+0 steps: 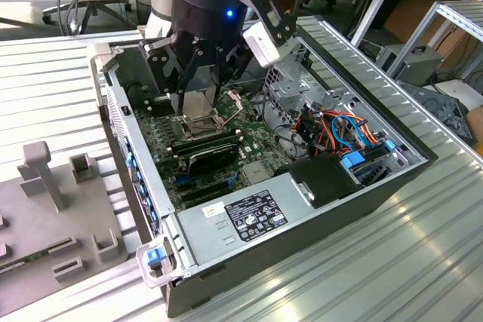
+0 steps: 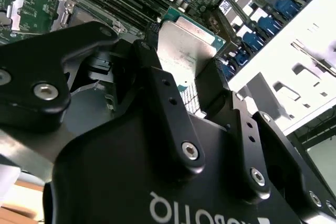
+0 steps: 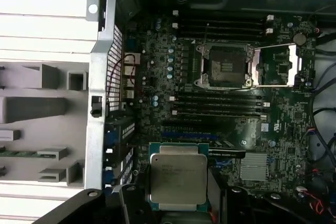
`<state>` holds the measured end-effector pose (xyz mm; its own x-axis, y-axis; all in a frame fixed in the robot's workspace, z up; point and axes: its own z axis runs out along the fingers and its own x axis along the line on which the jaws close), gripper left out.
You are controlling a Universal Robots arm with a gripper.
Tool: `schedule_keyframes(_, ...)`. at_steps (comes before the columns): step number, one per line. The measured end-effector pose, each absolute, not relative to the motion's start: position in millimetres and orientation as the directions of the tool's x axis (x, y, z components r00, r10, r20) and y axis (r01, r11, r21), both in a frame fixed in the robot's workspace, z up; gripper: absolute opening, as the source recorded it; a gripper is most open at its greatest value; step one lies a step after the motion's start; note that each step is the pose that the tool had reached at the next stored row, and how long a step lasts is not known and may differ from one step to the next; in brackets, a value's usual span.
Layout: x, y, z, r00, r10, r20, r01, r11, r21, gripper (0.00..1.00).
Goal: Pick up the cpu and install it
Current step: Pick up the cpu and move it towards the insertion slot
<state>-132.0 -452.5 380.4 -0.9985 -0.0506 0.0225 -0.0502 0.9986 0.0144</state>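
My gripper [image 3: 178, 199] is shut on the cpu [image 3: 178, 177], a flat square chip with a dull silver top on a green edge. In the second wrist view the cpu [image 2: 185, 51] sits clamped between the two black fingers [image 2: 157, 85] of the gripper [image 2: 181, 62]. In the exterior view the gripper [image 1: 199, 100] hangs over the open computer case with the cpu [image 1: 198, 106] high above the motherboard. The dark socket [image 3: 223, 66] lies open, its metal frame [image 3: 278, 65] flipped aside. The cpu is held off to one side of the socket, over the memory slots.
Black memory sticks [image 3: 218, 103] flank the socket on the green motherboard [image 3: 157, 51]. The case wall [image 3: 100, 103] stands close by. Coloured cables [image 1: 343, 130] and the power supply [image 1: 253, 216] fill the case's other end. A grey fixture tray [image 1: 53, 209] lies outside the case.
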Motion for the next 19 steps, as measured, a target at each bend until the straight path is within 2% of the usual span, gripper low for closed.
schedule_keyframes(7,-107.9,-452.6,380.4,-0.998,-0.051,0.022,-0.050,0.999,0.014,0.53)
schedule_keyframes(19,-107.3,-449.6,380.1,-0.998,-0.051,0.023,-0.050,0.999,0.014,0.53)
